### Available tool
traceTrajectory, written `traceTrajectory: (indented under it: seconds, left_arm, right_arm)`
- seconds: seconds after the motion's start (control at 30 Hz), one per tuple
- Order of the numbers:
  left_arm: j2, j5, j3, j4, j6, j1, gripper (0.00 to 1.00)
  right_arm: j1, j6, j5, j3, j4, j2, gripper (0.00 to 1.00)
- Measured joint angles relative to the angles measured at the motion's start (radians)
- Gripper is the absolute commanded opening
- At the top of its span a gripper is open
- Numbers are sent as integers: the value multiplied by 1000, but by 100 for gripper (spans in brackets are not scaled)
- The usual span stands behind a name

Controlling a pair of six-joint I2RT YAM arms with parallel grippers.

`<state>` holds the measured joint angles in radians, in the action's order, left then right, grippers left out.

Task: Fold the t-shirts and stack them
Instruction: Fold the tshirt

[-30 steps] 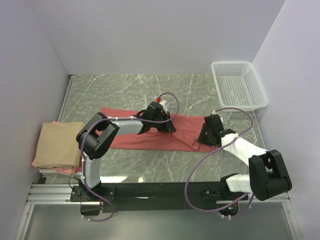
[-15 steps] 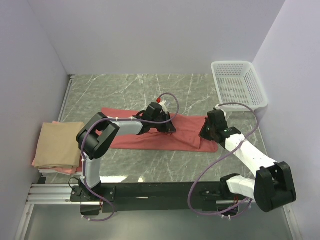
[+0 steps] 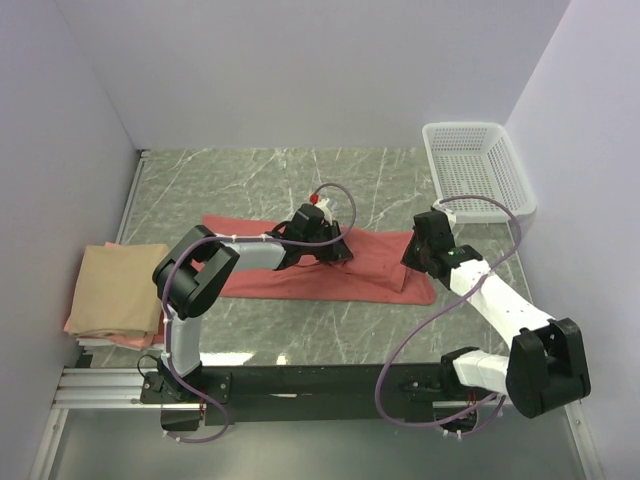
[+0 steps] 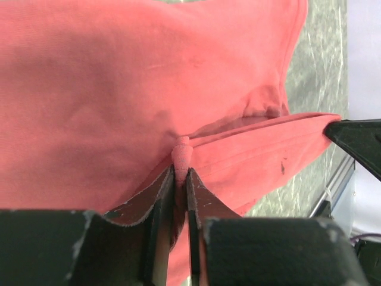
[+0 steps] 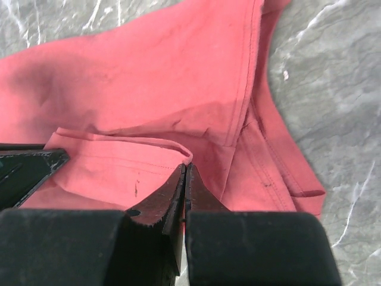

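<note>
Grey marble table [image 3: 250,180] w/ pale walls round it. Biggest item: red shirt [image 3: 250,278], lying flat across the middle and already narrowed to a long band, so prob. mid-fold. Tan shirt [image 3: 118,285] sits folded at the left edge on top of a pink shirt [image 3: 72,325]. That's the stack, parked clear of the work area. White basket [image 3: 478,168] is in the far right corner, apart from it all. Left gripper [image 4: 181,174] pinches a small ridge of red cloth near the band's middle, prob. to anchor or lift the fold line. Right gripper [image 5: 185,170] is clamped tight on the hem lip at the shirt's right end, seemingly ready to carry that end over. Vs a sec ago: right arm has stretched further out over the cloth end & its jaws, then apart, have closed; left arm has barely moved.
</note>
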<state>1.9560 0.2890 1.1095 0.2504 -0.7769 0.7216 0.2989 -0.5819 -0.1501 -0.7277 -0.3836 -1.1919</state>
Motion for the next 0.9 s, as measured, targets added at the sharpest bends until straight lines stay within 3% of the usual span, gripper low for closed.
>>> traceTrajectory:
  seconds: [0.13,0.27,0.7,0.9]
  left_arm:
    - [0,-27,0,4,-6,0,24]
    - [0,-48,0,23,-11,-6,34]
    - [32,-68,87,32,-11,-32,35]
    - [71,-95,166,-66,21,-33,47]
  right_arm:
    - [0,0,-26,-11,1,-17,2]
    - [0,0,-43,-12,6,-31,2]
    - [0,0,-62,-18,31,-62,2]
    - [0,0,-62,-24,34,-62,2]
